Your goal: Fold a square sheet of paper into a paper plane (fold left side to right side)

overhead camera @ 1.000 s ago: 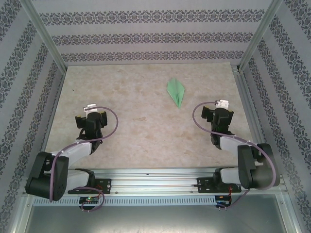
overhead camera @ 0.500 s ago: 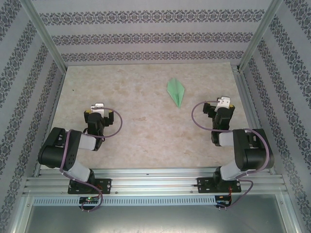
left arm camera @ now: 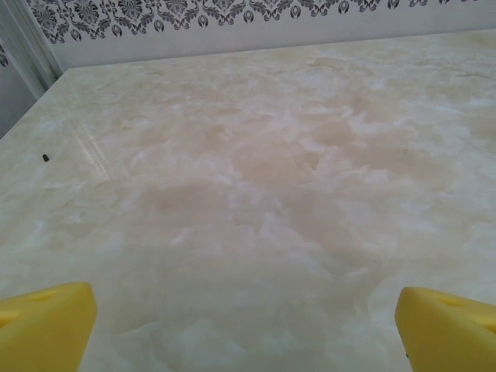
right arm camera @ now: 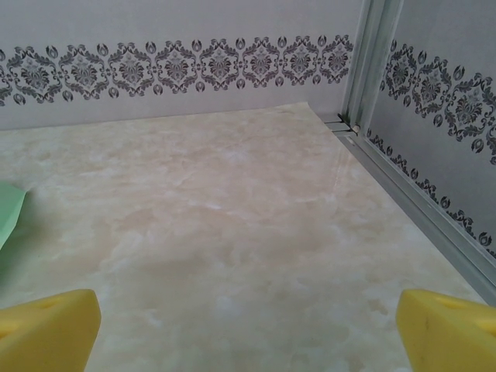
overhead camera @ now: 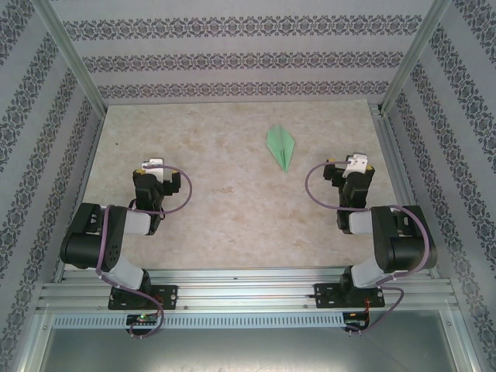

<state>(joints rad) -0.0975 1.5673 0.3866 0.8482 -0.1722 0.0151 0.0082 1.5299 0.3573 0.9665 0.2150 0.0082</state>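
The square sheet of paper lies folded into a slim pale green dart, the paper plane (overhead camera: 281,146), flat on the marble-patterned table (overhead camera: 232,209) right of centre, point toward the arms. My left gripper (overhead camera: 153,170) hovers at the near left, far from it, open, its yellow fingertips (left arm camera: 46,325) wide apart over bare table. My right gripper (overhead camera: 354,167) is to the plane's near right, also open and holding nothing. In the right wrist view a green edge of the paper plane (right arm camera: 9,213) shows at the far left, and that gripper (right arm camera: 248,329) stands over bare tabletop.
Patterned walls with metal posts (overhead camera: 403,62) enclose the table on three sides. A metal rail (right arm camera: 418,194) runs along the right edge close to my right gripper. A small dark speck (left arm camera: 45,158) lies on the table's left.
Both arms have moved slightly farther out from their bases, the left one most. The left gripper has shifted slightly. The paper plane has not moved.
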